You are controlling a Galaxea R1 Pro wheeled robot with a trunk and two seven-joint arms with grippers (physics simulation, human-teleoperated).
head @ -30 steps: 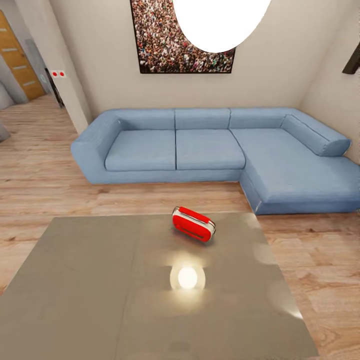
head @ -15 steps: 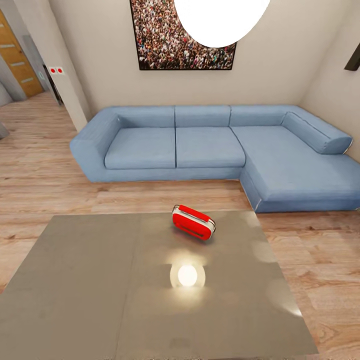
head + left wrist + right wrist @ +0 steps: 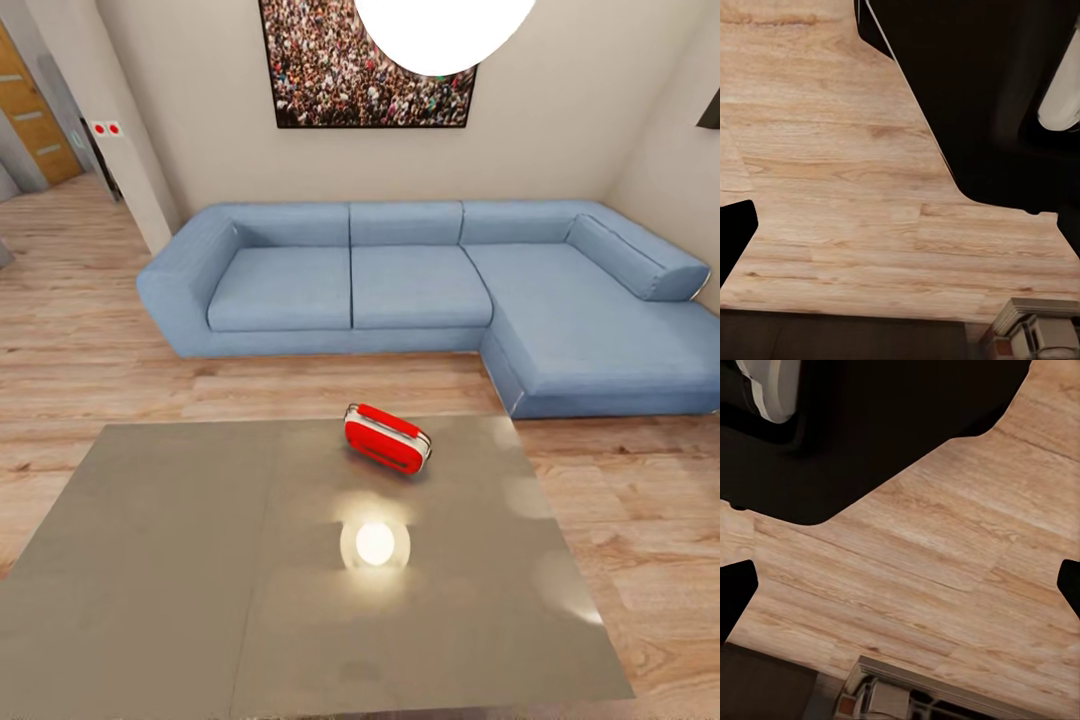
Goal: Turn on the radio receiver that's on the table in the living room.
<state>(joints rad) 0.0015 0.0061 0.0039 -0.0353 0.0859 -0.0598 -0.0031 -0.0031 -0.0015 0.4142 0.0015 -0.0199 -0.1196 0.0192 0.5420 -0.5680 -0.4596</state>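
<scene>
Closer now, radio receiver point(image 3: 387, 438) lies near table point(image 3: 180, 560) far edge; gripper states: cannot tell.

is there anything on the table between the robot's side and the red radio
Nothing visible. The radio receiver sits alone near the far edge of the table, with bare grey top and a lamp reflection in front of it.

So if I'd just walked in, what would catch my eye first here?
Probably the small red portable radio with white trim, lying near the far edge of the low glossy grey table. Behind it a big blue L-shaped sofa spans the wall, under a crowd picture.
</scene>
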